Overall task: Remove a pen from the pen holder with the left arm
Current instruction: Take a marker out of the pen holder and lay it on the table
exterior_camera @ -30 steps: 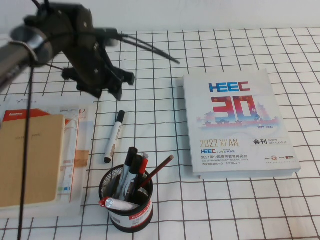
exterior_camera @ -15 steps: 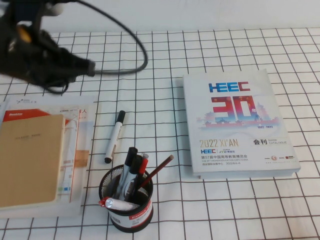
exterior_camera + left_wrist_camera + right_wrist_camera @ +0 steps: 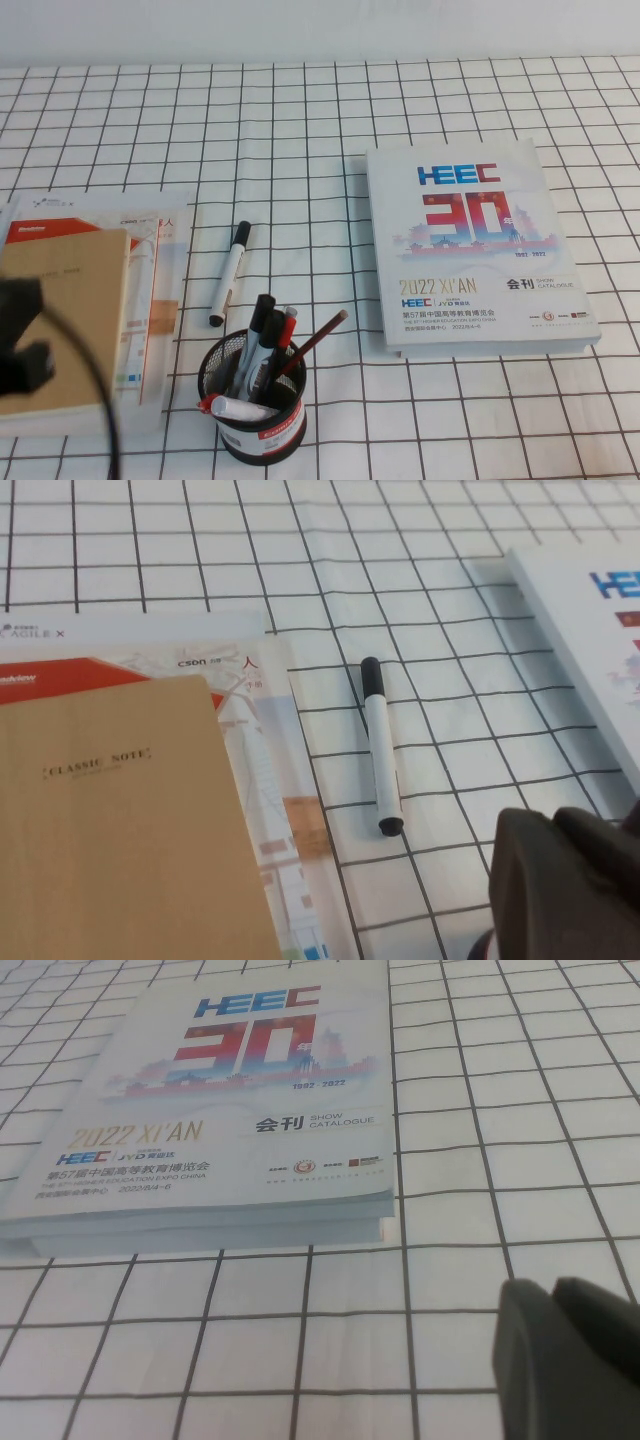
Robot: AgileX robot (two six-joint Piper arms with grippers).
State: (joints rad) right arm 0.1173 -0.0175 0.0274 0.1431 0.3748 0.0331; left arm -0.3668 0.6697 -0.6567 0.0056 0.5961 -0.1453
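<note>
Blur hides most of my left arm [image 3: 22, 345] in the high view. It is a dark smear cut off at the near left edge, over the tan card-covered notebook [image 3: 62, 320]. My left pincer [image 3: 565, 880] shows only in its own wrist view, as two dark fingers pressed together with nothing between them. Their tips run out of the picture.

Off to the right of that pincer and a little farther from me lies the white marker pen with a black cap [image 3: 228, 276], flat on the white black-gridded table cover [image 3: 300, 130] and out of the holder. Its long axis runs away from me, with the capped end farther off and leaning slightly right.

Nearer to me and also right of the left pincer stands the black mesh pen holder [image 3: 252, 418]. It is upright, and the pens in it tilt to the right.

Beyond the marker, farther right, lies the white printed exhibition catalogue [image 3: 472, 250], which is cropped in both wrist views.

My right pincer [image 3: 570, 1355] hangs just near of that catalogue's edge. Its fingers look closed on nothing, and their ends are cut off.
</note>
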